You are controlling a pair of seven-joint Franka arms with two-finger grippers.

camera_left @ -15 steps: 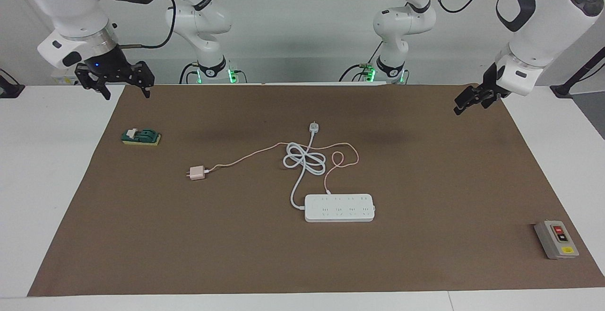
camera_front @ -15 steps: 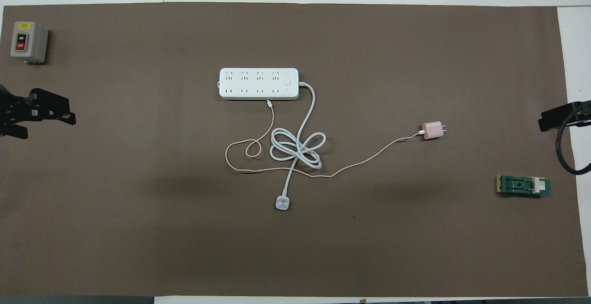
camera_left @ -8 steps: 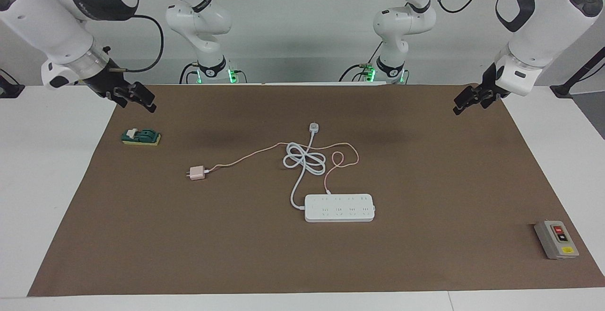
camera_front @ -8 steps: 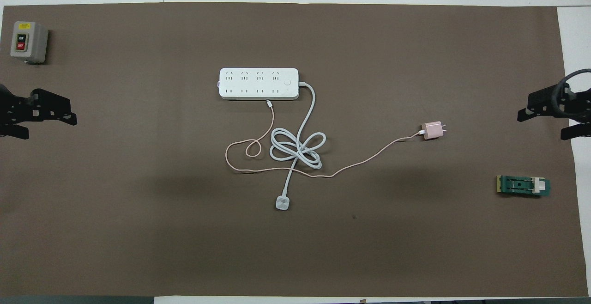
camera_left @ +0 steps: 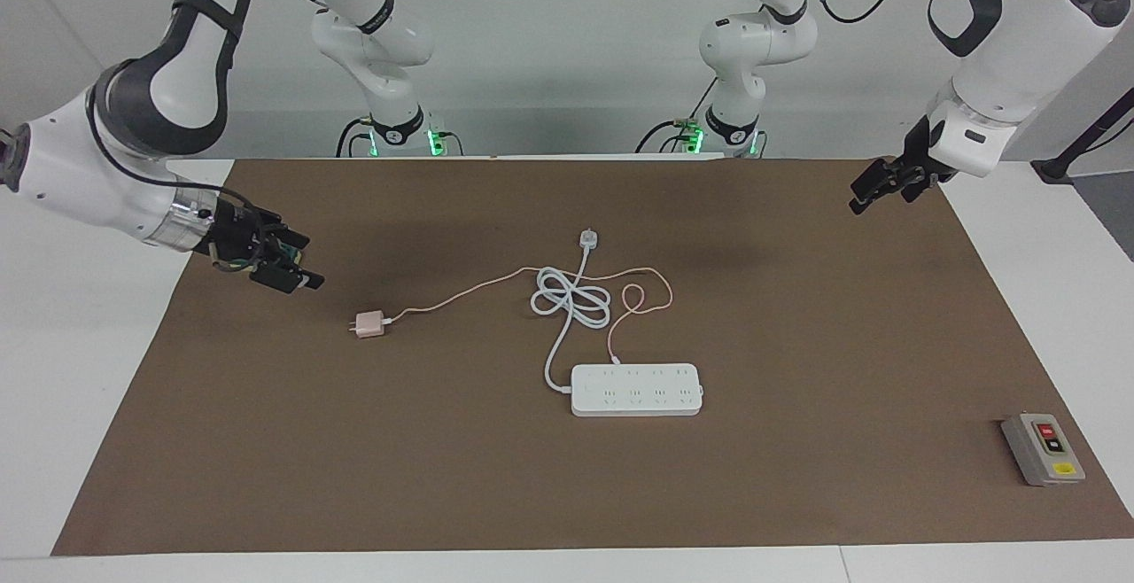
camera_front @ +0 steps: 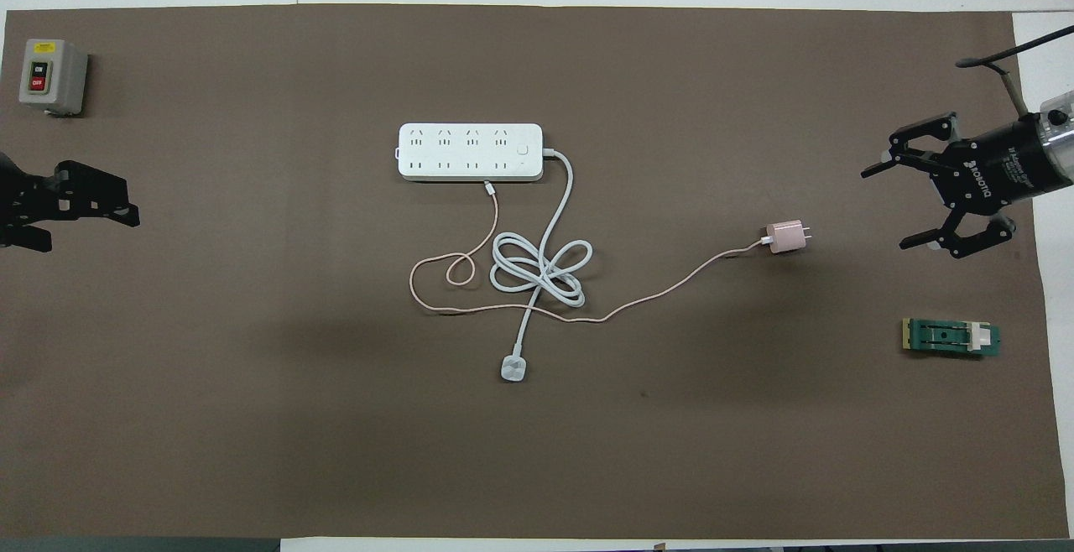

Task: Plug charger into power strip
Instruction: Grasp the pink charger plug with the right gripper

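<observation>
- Toward the right arm's end of the brown mat (camera_left: 797, 477), the right gripper (camera_front: 910, 206) hangs well above bare mat, fingers spread wide, holding nothing.
- Charger (camera_left: 369, 324) lies flat on the mat beside that gripper, not touched, prongs pointing at it; pink cable (camera_front: 663, 292) trails away toward the table's middle.
- Power strip (camera_left: 636, 389) sits mid-table, farther from the robots than the charger, sockets up; all sockets look free.
- Step in hand, as I read it: reach and grasp the charger. Best to close on the 2 flat sides of the cube, clear of the prongs, so they stay exposed for insertion.
- Prongs must then turn down and square to a socket pair; a tilted grip would likely jam.
- Left gripper (camera_left: 881, 184) waits above the mat's edge at its own end, fingers apart, empty.
- In the way: the coiled white cord (camera_front: 541, 267) and white plug (camera_front: 513, 368) lie between charger and strip, crossed by the pink cable; dragging could snag.
- Clear of the path: green block (camera_front: 951, 338) near the right gripper; grey switch box (camera_front: 50, 75) at the left arm's end.
</observation>
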